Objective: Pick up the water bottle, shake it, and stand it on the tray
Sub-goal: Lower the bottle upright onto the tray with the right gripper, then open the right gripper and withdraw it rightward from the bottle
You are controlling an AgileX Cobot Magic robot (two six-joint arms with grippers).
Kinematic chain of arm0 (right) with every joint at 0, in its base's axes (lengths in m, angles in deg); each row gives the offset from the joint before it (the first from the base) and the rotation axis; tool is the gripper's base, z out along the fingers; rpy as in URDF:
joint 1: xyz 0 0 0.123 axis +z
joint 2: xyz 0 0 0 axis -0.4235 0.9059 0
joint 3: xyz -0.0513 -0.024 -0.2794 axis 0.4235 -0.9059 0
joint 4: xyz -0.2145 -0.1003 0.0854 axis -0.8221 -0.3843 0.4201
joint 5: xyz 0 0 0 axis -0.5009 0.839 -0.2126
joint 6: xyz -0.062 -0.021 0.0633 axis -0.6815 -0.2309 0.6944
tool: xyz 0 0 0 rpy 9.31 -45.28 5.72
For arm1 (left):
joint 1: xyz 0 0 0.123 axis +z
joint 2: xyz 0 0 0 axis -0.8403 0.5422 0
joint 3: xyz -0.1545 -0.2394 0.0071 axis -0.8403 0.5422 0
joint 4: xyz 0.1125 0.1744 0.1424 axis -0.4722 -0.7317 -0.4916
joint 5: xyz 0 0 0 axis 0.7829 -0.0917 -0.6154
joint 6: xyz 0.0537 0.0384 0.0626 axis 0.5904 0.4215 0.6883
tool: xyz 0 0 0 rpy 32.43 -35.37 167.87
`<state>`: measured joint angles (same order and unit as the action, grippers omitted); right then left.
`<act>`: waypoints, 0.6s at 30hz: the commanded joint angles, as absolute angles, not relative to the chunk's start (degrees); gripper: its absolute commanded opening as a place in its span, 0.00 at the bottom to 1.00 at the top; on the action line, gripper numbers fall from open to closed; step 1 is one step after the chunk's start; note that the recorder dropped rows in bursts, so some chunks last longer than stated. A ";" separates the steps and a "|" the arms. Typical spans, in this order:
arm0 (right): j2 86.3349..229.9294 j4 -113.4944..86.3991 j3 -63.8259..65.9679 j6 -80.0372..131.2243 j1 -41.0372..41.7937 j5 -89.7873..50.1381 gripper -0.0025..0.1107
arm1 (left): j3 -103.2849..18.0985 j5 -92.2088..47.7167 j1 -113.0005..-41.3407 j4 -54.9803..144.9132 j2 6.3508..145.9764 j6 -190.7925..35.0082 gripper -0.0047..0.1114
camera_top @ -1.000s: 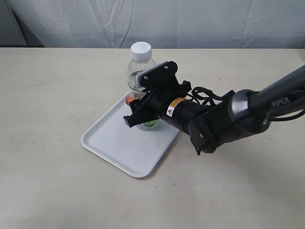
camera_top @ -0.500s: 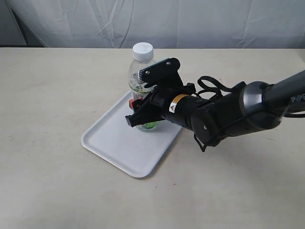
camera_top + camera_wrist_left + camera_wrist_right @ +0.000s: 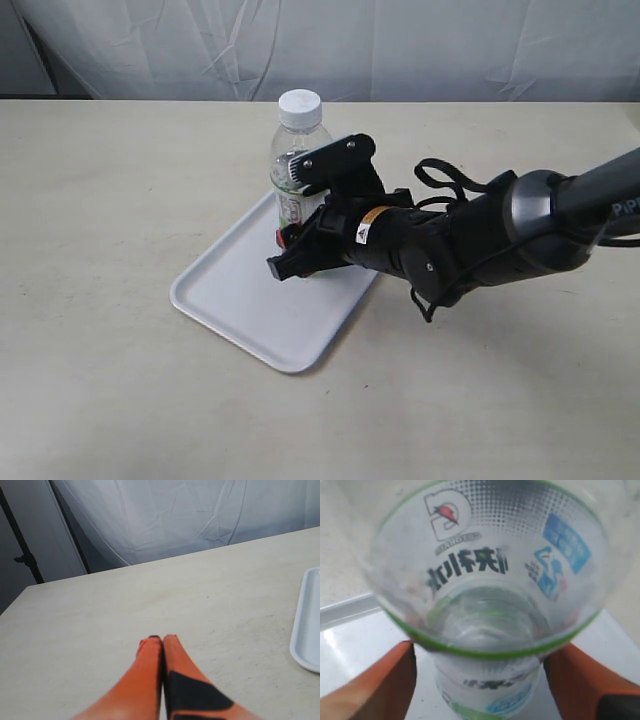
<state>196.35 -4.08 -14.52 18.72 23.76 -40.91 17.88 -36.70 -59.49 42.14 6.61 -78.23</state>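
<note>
The water bottle [image 3: 297,150] stands upright on the tray [image 3: 240,295], its long axis vertical and its white cap [image 3: 300,104] pointing straight up. In the exterior view it sits just above the middle of the frame, on the upper right corner of the tray. The tray lies flat on the pale surface [image 3: 100,200] and runs diagonally toward the lower left.

The right arm [image 3: 480,245] reaches in from the right edge of that frame. The right end effector [image 3: 282,252] sits low around the bottle's lower half. In the right wrist view its orange fingers [image 3: 375,680] stand apart, one on each side of the bottle [image 3: 485,580]. A thin strip of white tray shows between one finger and the narrower base, so the end effector is spread about as wide as the bottle and does not look clamped on it. That view also shows the label's green edge [image 3: 485,652] and a blue patch [image 3: 565,535].

The left end effector [image 3: 161,641] appears only in its own wrist view. Its two orange fingers are pressed together with nothing between them, over bare surface, and a rounded edge of the tray [image 3: 305,625] lies well apart from it.
</note>
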 commanded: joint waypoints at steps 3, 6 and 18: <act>194.32 -4.03 -14.35 18.79 23.64 -35.50 0.63 | 18.10 -35.93 -59.51 42.28 6.35 -78.32 0.04; 193.19 -4.03 -14.35 18.79 23.64 -32.52 0.63 | 18.10 -35.93 -59.51 42.28 6.35 -78.32 0.04; 189.76 -5.98 -14.45 18.79 23.64 -12.31 0.24 | 18.10 -35.93 -59.51 42.28 6.35 -78.32 0.04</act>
